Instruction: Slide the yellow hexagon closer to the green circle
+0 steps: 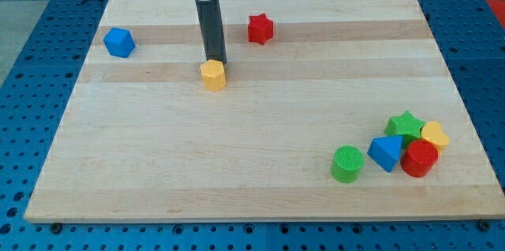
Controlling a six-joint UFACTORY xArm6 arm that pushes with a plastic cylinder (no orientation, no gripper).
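Observation:
The yellow hexagon (213,74) lies on the wooden board in the upper left-middle part. My tip (215,61) stands right at its top edge, touching or nearly touching it from the view's top side. The green circle (347,163) lies far off at the lower right, well apart from the hexagon.
A blue block (119,42) lies at the upper left and a red star (259,28) at the top middle. By the green circle sit a blue triangle (386,153), a red cylinder (419,159), a green star (405,125) and a yellow block (434,134). The board (158,164) ends close below them.

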